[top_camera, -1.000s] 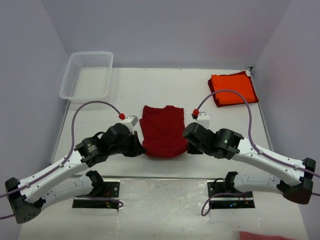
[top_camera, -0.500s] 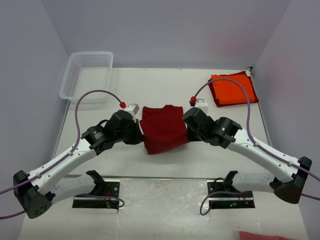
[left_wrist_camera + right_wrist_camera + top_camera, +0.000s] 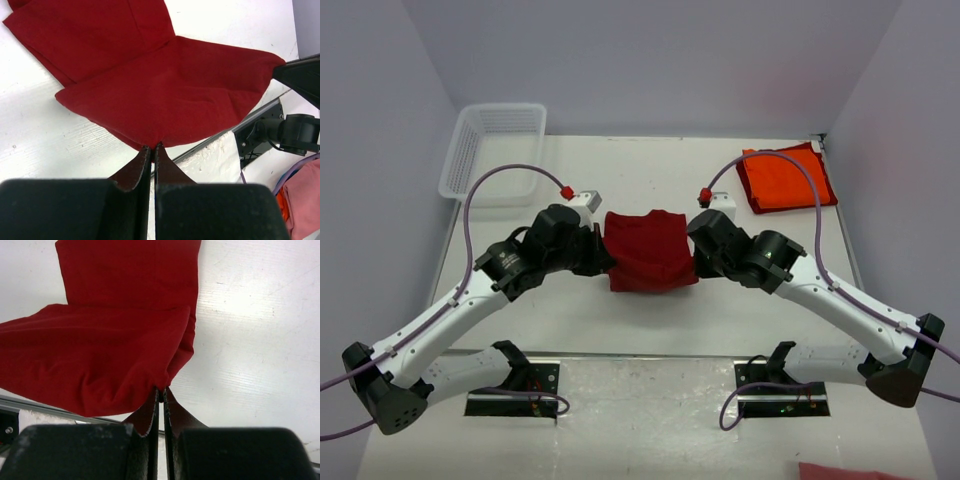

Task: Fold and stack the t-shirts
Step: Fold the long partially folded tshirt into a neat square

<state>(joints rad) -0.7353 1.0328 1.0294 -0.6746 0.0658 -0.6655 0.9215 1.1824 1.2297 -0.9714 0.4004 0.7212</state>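
Observation:
A dark crimson t-shirt (image 3: 650, 250) lies mid-table, its near half lifted and doubled back over the far half. My left gripper (image 3: 608, 262) is shut on the shirt's left near corner (image 3: 152, 140). At the opposite near corner (image 3: 160, 382) my right gripper (image 3: 693, 262) is shut on the cloth. The lifted fold (image 3: 170, 95) hangs stretched between the two grippers above the flat part (image 3: 125, 270). A folded bright orange t-shirt (image 3: 785, 178) rests at the far right of the table.
A white mesh basket (image 3: 495, 150) stands at the far left corner. The arms' base plates (image 3: 515, 390) sit at the near edge. White walls close in the table on three sides. Pink cloth (image 3: 305, 200) shows beyond the near edge.
Both grippers have carried the crimson shirt's near edge up and away from the bases, folding it over the far half. The shirt now looks shorter front to back.

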